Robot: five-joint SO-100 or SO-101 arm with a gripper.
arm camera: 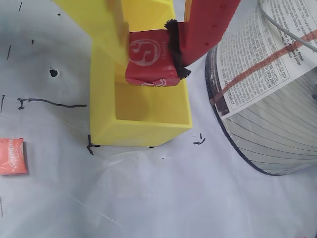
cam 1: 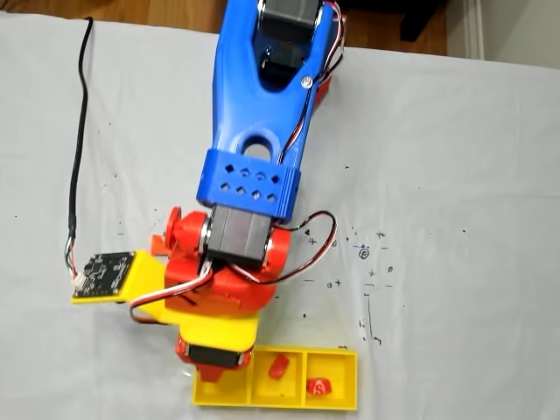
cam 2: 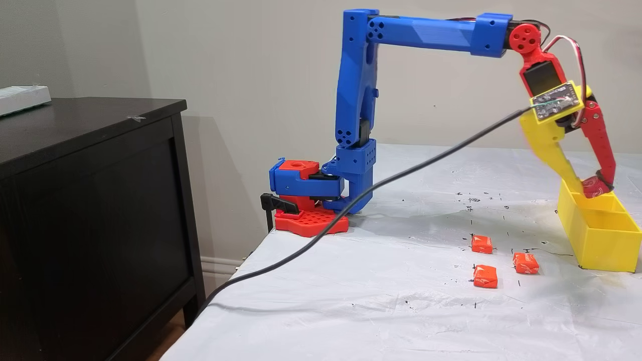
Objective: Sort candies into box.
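Tablecloth (cam 2: 401, 311) (white, ink-marked) beside cabinet (cam 2: 90, 200).

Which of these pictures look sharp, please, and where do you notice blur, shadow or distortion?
The wrist view is fairly crisp on the candy in the pincer, though its yellow finger is soft-edged. A fixed view from above looks grainy, the gripper hiding part of the box. A fixed view from the side is evenly lit, with faint shadows under the cable.
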